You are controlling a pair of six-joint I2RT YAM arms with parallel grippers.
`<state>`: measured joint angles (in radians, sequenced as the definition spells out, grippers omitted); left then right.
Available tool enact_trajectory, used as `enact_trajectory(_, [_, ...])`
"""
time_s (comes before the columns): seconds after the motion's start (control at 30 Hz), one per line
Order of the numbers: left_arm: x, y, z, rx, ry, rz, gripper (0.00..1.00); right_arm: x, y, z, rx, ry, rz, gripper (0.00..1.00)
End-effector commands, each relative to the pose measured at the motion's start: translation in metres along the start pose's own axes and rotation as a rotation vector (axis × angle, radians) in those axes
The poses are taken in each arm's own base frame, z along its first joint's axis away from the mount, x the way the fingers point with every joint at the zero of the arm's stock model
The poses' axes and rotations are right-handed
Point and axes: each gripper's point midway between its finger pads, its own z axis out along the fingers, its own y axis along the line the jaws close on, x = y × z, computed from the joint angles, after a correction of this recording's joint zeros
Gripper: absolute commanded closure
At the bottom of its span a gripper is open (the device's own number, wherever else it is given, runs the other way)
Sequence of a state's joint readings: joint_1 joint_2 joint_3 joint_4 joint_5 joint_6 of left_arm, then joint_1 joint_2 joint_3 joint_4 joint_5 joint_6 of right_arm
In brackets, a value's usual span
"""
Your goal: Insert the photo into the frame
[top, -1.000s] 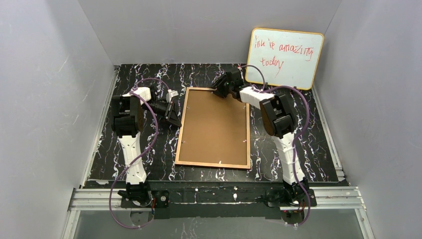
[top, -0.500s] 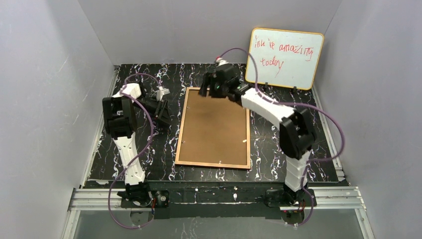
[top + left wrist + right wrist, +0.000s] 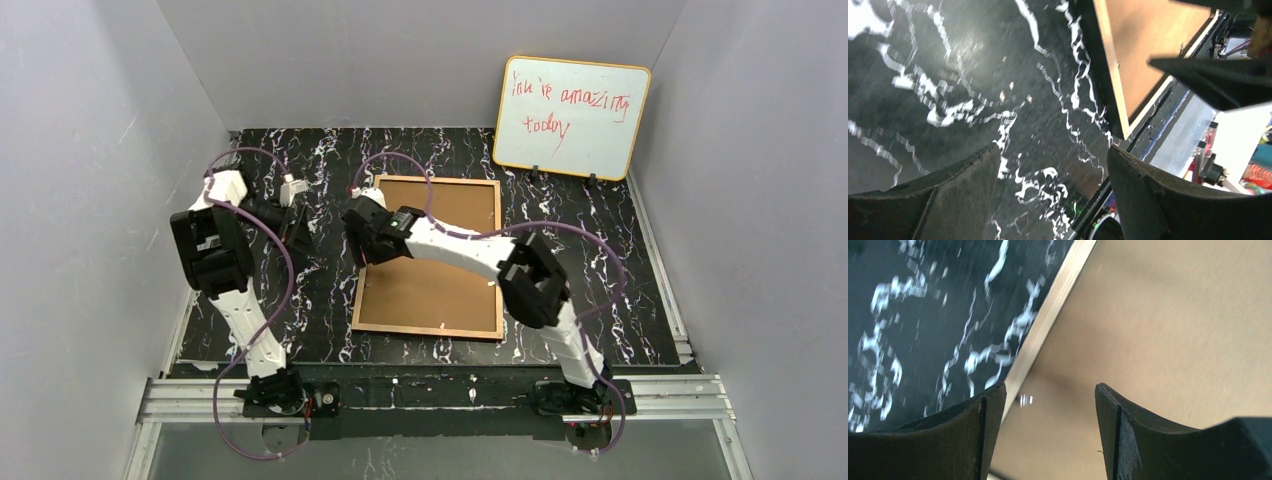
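One counter (image 3: 610,290): black with white veining, beneath both end effectors; it carries the frame (image 3: 428,329) and a whiteboard (image 3: 572,117).
Frame: lies flat with its tan back up. It is directly under the right end effector (image 3: 362,238) and off to the right of the left end effector (image 3: 295,215).
Backing panel (image 3: 440,290): brown hardboard seated inside the rails and filling the frame, the only thing seen in it.
Whiteboard: propped well beyond and to the right of both end effectors, untouched.
Right end effector: has swung from the frame's far edge across to its left rail (image 3: 1048,330). Fingers are spread wide and grip nothing, one over the counter and one over the backing panel.
Left end effector: has drawn back leftward, clear of the frame, and gone from nearly closed to wide apart. It holds nothing, with bare counter below.
Photo: not visible; whether it lies under the backing panel cannot be told.
Meaning: with both releases made and the panel seated, the photo is probably already enclosed. Work on the left rail seems next.
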<state>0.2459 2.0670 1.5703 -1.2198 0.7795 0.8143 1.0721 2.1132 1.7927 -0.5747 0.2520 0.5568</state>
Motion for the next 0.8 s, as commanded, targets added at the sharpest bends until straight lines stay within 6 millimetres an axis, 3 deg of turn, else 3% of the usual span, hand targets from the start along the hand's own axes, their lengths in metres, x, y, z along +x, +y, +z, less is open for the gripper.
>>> enact_trajectory(0.0, [0.018, -0.006, -0.029, -0.016, -0.031, -0.024, 0.24, -0.033, -0.025, 0.021, 0.228, -0.066, 0.071, 0.26])
enact_trajectory(0.03, [0.021, -0.006, -0.031, -0.022, -0.031, -0.022, 0.24, -0.043, -0.021, 0.025, 0.233, -0.083, 0.073, 0.26])
enact_trajectory(0.23, [0.029, -0.007, -0.035, -0.042, -0.031, -0.004, 0.24, -0.037, -0.029, 0.057, 0.313, -0.071, 0.068, 0.36])
enact_trajectory(0.5, [0.035, -0.004, -0.029, -0.026, -0.018, -0.006, 0.24, -0.03, -0.034, 0.07, 0.339, -0.075, 0.076, 0.5])
enact_trajectory(0.77, [0.039, -0.004, -0.024, -0.001, -0.011, -0.008, 0.24, -0.028, -0.025, 0.082, 0.306, -0.067, 0.097, 0.49])
